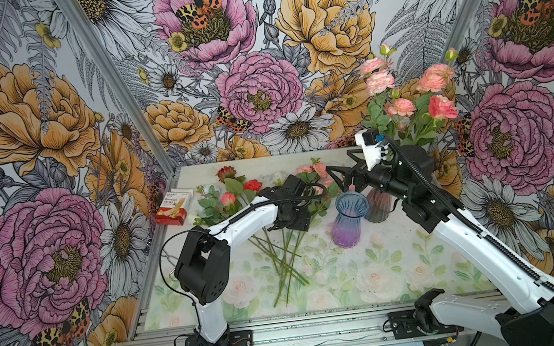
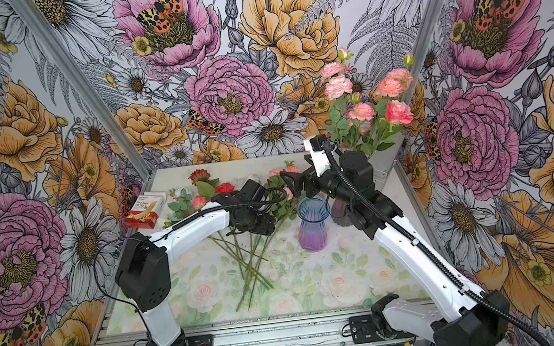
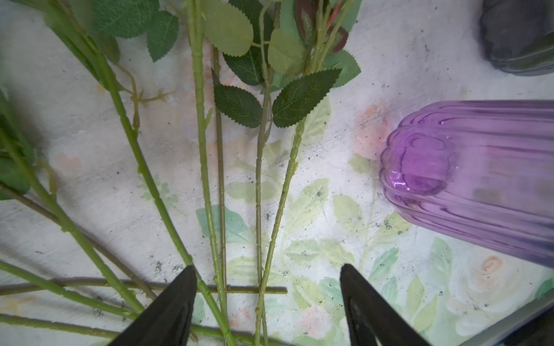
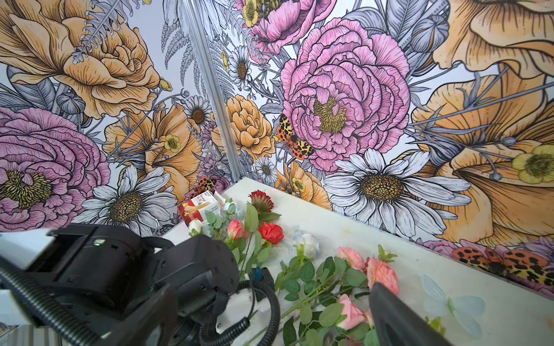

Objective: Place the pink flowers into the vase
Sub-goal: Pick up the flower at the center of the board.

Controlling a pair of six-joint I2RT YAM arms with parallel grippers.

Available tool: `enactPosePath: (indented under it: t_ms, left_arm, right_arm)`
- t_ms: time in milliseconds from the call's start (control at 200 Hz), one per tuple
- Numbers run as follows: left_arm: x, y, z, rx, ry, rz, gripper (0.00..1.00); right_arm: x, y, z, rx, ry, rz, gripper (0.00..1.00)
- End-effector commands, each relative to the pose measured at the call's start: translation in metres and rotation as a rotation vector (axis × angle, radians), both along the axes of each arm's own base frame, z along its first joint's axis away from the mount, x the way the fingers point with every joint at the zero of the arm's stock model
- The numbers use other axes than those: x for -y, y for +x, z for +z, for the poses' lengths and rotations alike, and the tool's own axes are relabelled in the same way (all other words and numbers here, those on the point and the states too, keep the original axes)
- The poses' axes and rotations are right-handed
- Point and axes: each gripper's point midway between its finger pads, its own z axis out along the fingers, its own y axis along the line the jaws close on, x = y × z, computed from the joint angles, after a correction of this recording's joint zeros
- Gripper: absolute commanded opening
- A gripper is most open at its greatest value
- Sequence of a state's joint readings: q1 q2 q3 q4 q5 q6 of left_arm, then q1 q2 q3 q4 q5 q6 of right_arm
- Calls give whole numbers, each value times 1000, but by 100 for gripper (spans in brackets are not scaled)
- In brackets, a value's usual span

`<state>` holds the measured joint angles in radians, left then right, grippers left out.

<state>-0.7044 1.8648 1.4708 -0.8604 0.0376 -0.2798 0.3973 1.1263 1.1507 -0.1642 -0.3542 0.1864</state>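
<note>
Since the loose pink flowers (image 4: 382, 274) lay flat on the counter (image 1: 421, 271), blooms toward the back wall (image 1: 251, 24) and stems (image 3: 220, 179) fanning lengthwise to the near edge, the left fingers (image 3: 177, 302) hung spread low over the bare stems, straddling several, pinching none, probably to take one clear of the leaves (image 3: 302, 96). Right fingers (image 4: 398, 317) spread too, empty, above the blooms. Other pink sprays (image 1: 409, 102) stood upright behind the right arm (image 1: 471, 240), seemingly in the vase (image 1: 379, 206) beside an empty purple vase (image 1: 350, 218).
</note>
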Motion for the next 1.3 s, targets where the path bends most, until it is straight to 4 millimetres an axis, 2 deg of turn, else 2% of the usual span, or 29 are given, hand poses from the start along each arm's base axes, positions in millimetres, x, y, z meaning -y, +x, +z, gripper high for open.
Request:
enactPosePath:
  t_ms: [0, 165, 340, 390, 485, 645, 720, 855, 885, 961, 1161, 1216, 1296]
  left_arm:
    - [10, 1, -11, -24, 5, -24, 71]
    - [28, -4, -25, -39, 23, -67, 66]
    - [30, 0, -37, -57, 23, -52, 64]
    - [31, 1, -39, -57, 26, -54, 59]
    - [35, 2, -40, -51, 32, -58, 58]
    - [35, 10, -46, -50, 39, -51, 57]
    - [36, 13, -48, -49, 40, -55, 52]
    - [34, 16, -56, -65, 37, -47, 50]
    - [33, 16, -58, -68, 37, -44, 47]
    - [31, 17, -62, -77, 33, -40, 42]
    - [32, 15, -66, -86, 32, -45, 41]
    - [32, 14, -67, -91, 31, -48, 36]
    - [34, 13, -68, -92, 30, -53, 35]
  right_arm:
    - [2, -10, 5, 1, 11, 29, 99]
    - [10, -11, 0, -23, -1, 7, 99]
    - [22, -11, -2, -53, 7, -17, 99]
    - [24, -11, -3, -56, 11, -21, 99]
    - [28, -12, -1, -57, 21, -33, 99]
    - [30, -13, 4, -51, 33, -33, 99]
    - [31, -14, 5, -49, 35, -31, 99]
    - [28, -17, 6, -56, 42, -5, 99]
    - [27, -16, 6, -62, 41, 1, 99]
    - [26, -14, 1, -88, 35, 5, 99]
    - [28, -2, -21, -196, 2, -30, 99]
    - [29, 1, -27, -226, -11, -45, 99]
    - [30, 3, -31, -247, -23, -57, 99]
